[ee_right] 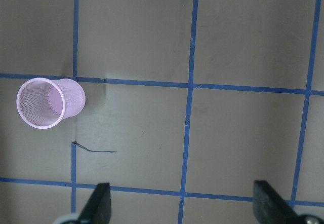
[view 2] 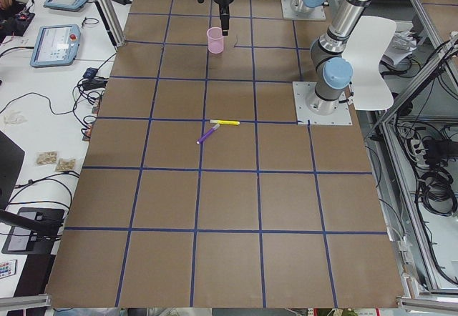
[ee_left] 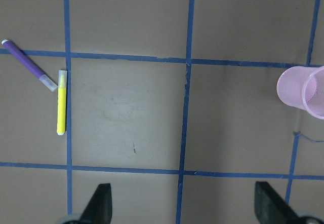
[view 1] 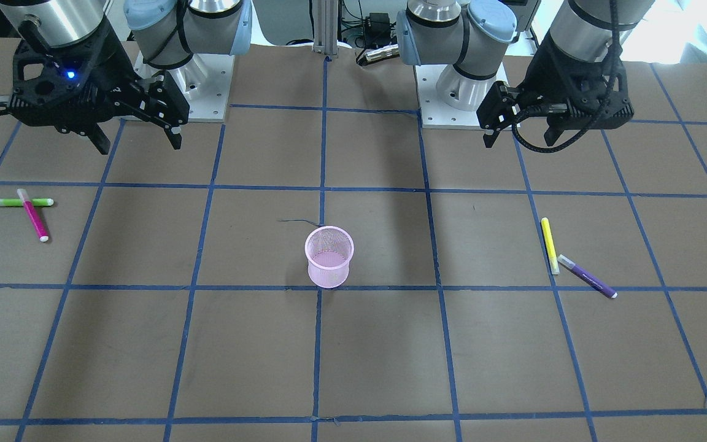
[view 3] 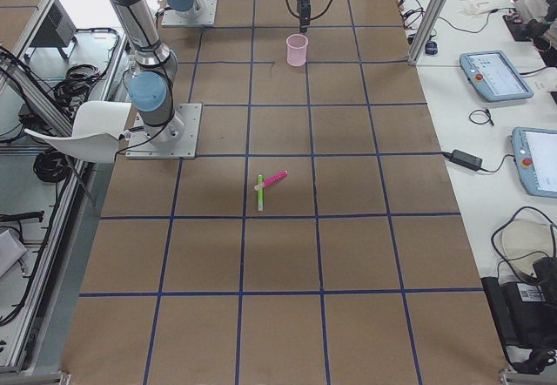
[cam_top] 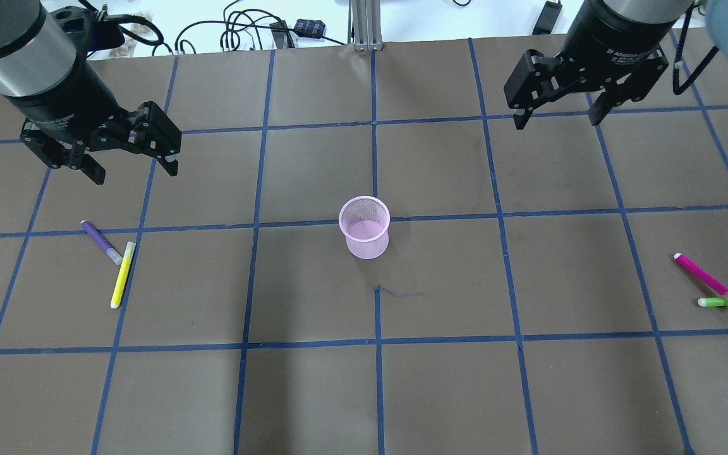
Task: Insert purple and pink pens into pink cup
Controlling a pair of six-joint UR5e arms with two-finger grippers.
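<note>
Purple pen point(cam_top: 101, 242) lies just beside the yellow pen point(cam_top: 122, 283), so the left jaws (spread wide, empty, as are the right jaws) should close across its free far end.

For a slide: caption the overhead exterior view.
Open left pincer and right pincer; pink mesh cup upright at centre; purple marker pen and pink marker pen lying either side.

Brown table point(cam_top: 313, 392) gridded with blue tape point(cam_top: 313, 344), white benches point(view 2: 28, 137) alongside
</note>
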